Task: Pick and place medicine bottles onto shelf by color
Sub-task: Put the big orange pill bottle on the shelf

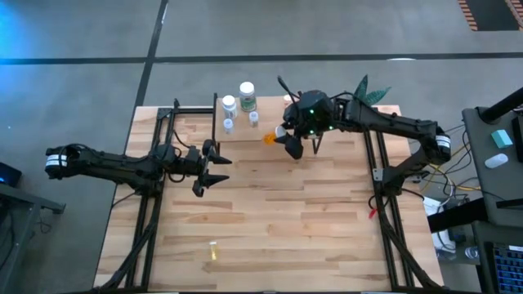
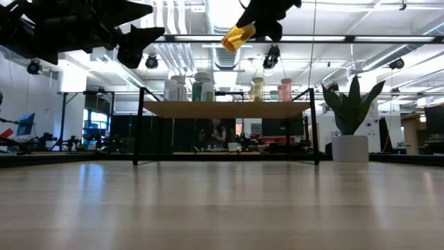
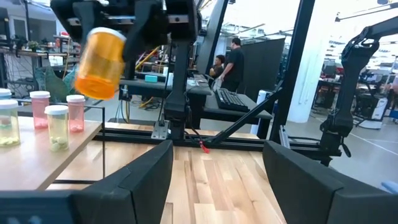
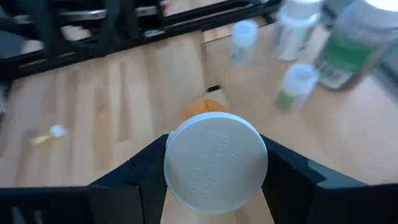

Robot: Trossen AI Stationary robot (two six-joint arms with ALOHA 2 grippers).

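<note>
An orange bottle [image 1: 269, 138] with a white cap hangs in the air in my right gripper [image 1: 288, 140], over the near edge of the shelf [image 2: 225, 109]. In the low view this bottle [image 2: 238, 36] shows high above the shelf top. Several white-capped bottles stand upright on the shelf: white ones [image 1: 247, 96], pale yellow [image 3: 57, 127] and pink ones [image 3: 76, 112]. A small yellow bottle [image 1: 213, 249] lies on its side on the table near the front. My left gripper [image 1: 214, 163] hovers open left of centre, nothing between its fingers [image 3: 146, 180]. My right gripper pinches the orange bottle at its capped end between the two fingers; the white cap [image 4: 214, 158] faces back toward the wrist. The orange body [image 3: 99, 62] juts out past the fingertips, tilted downward. The fingers slant down from the table's right side. The bottle is lifted clear.
A plant in a white pot [image 2: 350, 139] stands at the shelf's far right end. Black frame rails [image 1: 151, 204] run along both table sides. Bare wood spreads across the table's middle and near half. People and desks show in the room beyond.
</note>
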